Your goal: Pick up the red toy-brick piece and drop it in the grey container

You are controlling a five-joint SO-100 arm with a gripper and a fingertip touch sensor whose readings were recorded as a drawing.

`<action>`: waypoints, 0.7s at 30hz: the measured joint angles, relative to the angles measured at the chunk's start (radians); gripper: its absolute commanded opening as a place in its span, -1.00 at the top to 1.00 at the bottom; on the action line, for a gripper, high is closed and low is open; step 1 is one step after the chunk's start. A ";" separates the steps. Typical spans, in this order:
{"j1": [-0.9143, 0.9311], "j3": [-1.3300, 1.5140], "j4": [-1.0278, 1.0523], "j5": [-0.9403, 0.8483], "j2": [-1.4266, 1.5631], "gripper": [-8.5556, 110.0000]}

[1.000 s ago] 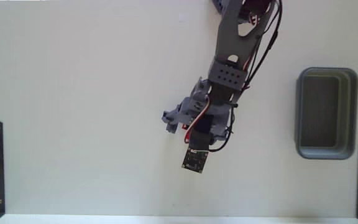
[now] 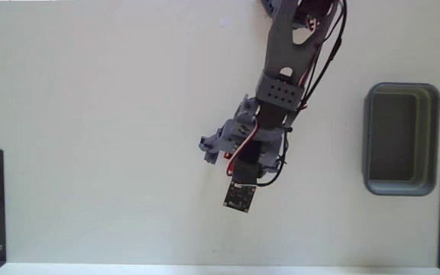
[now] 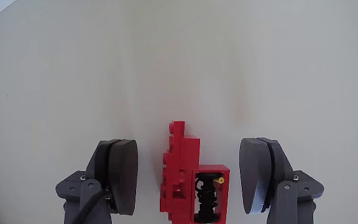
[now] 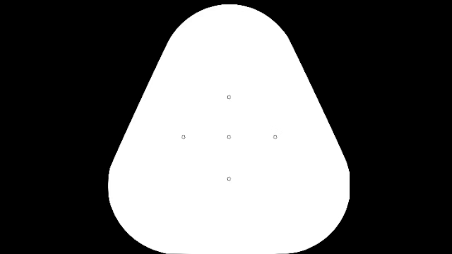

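Look at the wrist view first: your gripper [image 3: 194, 177] has its two dark grey fingers [image 3: 124, 175] spread wide, one on each side of the red toy-brick piece [image 3: 185, 174], and neither pad touches it. There is a clear strip of table between the left pad and the brick's stepped left edge, and a similar gap on the right. The brick lies flat on the white table [image 3: 179, 62], its narrow studded end pointing to the far side of that view and its wider end toward the camera. In the wider end you can see a rectangular opening that holds a small black part with a tiny yellow tip (too small to say what it is).

In the fixed view the arm [image 2: 281, 84] comes in from the top edge and reaches down toward the middle of the table, with the gripper [image 2: 214, 153] pointing toward the near edge, slightly left, and low over the surface. You can make out only a sliver of red beside the grey jaw parts there; the brick itself is mostly hidden under the arm.

The grey container [image 2: 401, 139] stands well apart from the gripper, near the right edge of the fixed view, upright with its long side running near to far. Nothing shows inside it but its own dark floor.
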 measured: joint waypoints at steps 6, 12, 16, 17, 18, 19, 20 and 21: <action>0.000 0.000 0.000 0.000 0.000 -0.80; 0.000 0.000 0.000 0.000 0.000 -0.76; 0.000 0.000 0.000 0.000 0.000 -0.75; 0.000 0.000 0.000 0.000 0.000 -0.74; 0.000 0.000 0.000 0.000 0.000 -0.73; 0.000 0.000 0.000 0.000 0.000 -0.73; 0.000 0.000 0.000 0.000 0.000 -0.73; 0.000 0.000 0.000 0.000 0.000 -0.73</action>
